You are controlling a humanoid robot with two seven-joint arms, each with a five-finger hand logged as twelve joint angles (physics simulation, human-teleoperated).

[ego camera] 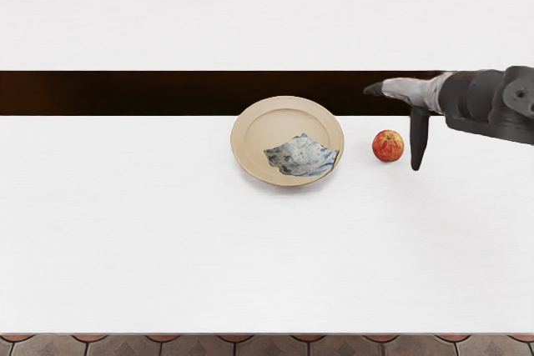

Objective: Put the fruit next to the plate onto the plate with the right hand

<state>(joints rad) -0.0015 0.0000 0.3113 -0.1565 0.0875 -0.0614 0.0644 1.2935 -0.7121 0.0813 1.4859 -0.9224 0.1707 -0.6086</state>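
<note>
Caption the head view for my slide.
Open right hand hovers just right of the apple, which lies on the table beside the plate.

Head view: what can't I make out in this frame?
1. Right hand: its arm is cut off by the right edge. With only one view, I can't tell how high the fingers hang above the table.
2. Plate: the blue-grey patch could be glaze or something lying on it; too small to tell.
3. Apple: its underside is hidden.
4. Left arm: out of view.

A home dining spot — white table point(167, 231), plate point(271, 122), terracotta floor tiles point(267, 346).
</note>
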